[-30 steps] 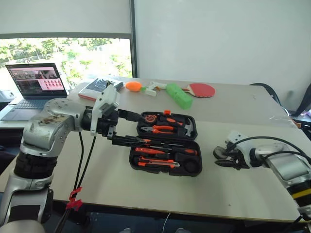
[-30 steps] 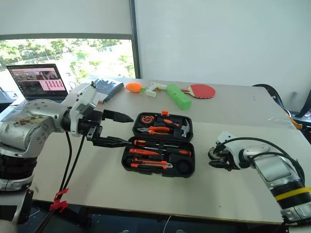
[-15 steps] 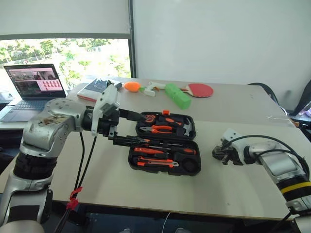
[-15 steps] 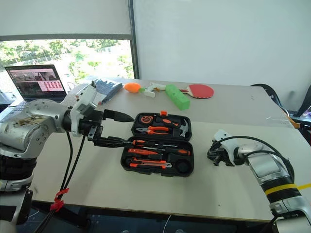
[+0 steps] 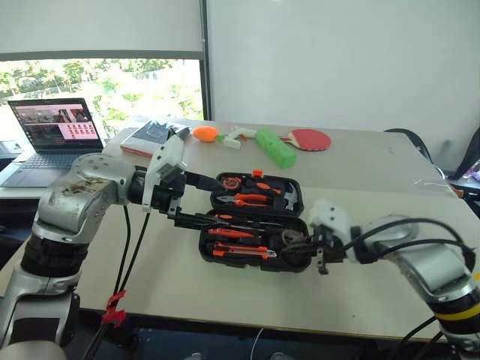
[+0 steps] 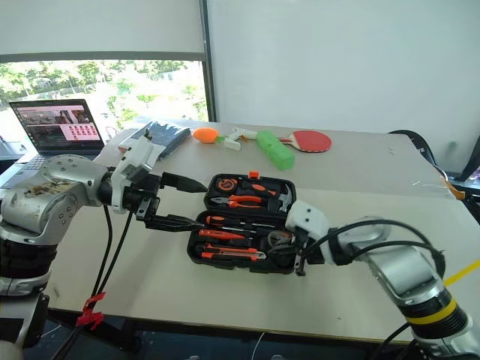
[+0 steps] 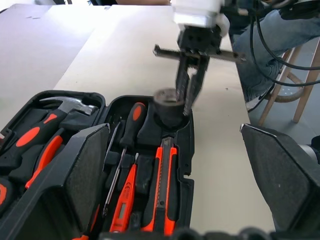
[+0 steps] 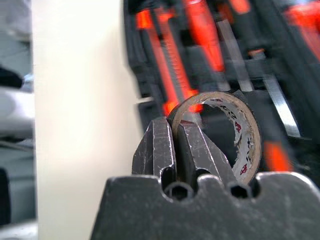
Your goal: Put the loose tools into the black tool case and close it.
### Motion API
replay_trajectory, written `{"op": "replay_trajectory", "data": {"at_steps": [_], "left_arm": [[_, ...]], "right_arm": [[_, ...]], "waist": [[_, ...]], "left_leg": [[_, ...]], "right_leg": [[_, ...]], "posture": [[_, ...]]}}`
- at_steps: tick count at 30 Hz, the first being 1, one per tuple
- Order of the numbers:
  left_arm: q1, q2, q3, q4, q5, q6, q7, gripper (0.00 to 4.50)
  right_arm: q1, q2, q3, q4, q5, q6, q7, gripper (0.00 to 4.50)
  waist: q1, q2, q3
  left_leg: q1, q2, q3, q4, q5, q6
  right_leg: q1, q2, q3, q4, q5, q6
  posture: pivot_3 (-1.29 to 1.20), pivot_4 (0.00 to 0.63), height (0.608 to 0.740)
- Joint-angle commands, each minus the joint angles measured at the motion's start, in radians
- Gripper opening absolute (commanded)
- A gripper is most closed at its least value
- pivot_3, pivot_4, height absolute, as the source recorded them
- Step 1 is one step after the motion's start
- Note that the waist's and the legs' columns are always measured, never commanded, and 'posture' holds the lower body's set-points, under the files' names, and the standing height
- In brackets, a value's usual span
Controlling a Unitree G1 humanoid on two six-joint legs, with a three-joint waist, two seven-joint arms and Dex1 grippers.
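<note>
Tape roll (image 8: pixel 220 131) pinched by its wall in the right gripper (image 6: pixel 294 251), over the open tool case's (image 5: pixel 255 225) near right corner.
Left gripper (image 6: pixel 180 201), fingers wide apart and empty, hovers at the case's left edge, hiding part of it; the case sits mid-desk (image 5: pixel 360 292); motion blurs the screwdrivers (image 7: pixel 131 131) and utility knife (image 7: pixel 162 190) inside.

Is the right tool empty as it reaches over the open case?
No: the right tool is shut on the rim of the tape roll, held above the black tool case.
</note>
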Motion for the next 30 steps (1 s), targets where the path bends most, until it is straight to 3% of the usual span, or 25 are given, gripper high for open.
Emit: {"op": "replay_trajectory", "data": {"at_steps": [1, 12, 18, 25, 29, 30], "left_arm": [[-0.007, 0.014, 0.004, -0.006, 0.008, -0.023, -0.002, 4.5], [0.0, 0.02, 0.005, -0.012, 0.012, -0.03, 0.002, 4.5], [-0.003, 0.015, 0.001, -0.004, 0.018, -0.037, 0.004, 4.5], [0.014, 0.014, -0.004, 0.01, 0.025, -0.049, 0.011, 4.5], [0.054, 0.026, 0.002, 0.062, 0.062, -0.069, 0.034, 4.5], [0.064, 0.029, 0.002, 0.074, 0.074, -0.077, 0.039, 4.24]], "right_arm": [[0.006, -0.021, 0.038, 0.014, -0.08, -0.053, -0.021, 0.04], [-0.006, -0.015, 0.07, 0.039, -0.152, -0.072, -0.015, 0.04], [-0.021, -0.011, 0.046, -0.012, -0.109, -0.017, -0.003, 1.91], [-0.053, -0.024, -0.129, -0.097, 0.028, 0.118, -0.016, 4.18], [-0.012, -0.028, -0.24, -0.068, 0.058, 0.145, -0.063, 4.18], [-0.001, -0.027, -0.257, -0.058, 0.061, 0.146, -0.074, 3.92]], "waist": [[-0.001, 0.0, 0.0], [-0.003, 0.0, 0.0], [-0.003, 0.0, 0.0], [-0.003, 0.0, 0.0], [-0.002, 0.0, 0.0], [-0.002, 0.0, 0.0]], "left_leg": [[0.0, 0.0, 0.0, 0.0, 0.0, 0.0], [0.0, 0.0, 0.0, 0.0, 0.0, 0.0], [0.0, 0.0, 0.0, 0.0, 0.0, 0.0], [0.0, 0.001, 0.0, -0.001, 0.0, 0.0], [0.0, 0.001, 0.0, 0.0, 0.0, 0.0], [0.0, 0.001, 0.0, 0.0, 0.0, 0.0]], "right_leg": [[0.0, 0.0, 0.0, 0.0, 0.0, 0.0], [0.0, 0.0, 0.0, 0.0, 0.0, 0.0], [0.0, 0.0, 0.0, 0.0, 0.0, 0.0], [0.0, 0.0, 0.0, 0.0, 0.0, 0.0], [0.0, 0.0, 0.0, 0.0, 0.0, 0.0], [0.0, 0.0, 0.0, 0.0, 0.0, 0.0]], "posture": [[0.0, 0.15, 0.736], [0.0, 0.15, 0.736], [0.0, 0.15, 0.736], [0.0, 0.15, 0.736], [0.0, 0.15, 0.736], [0.0, 0.15, 0.736]]}}
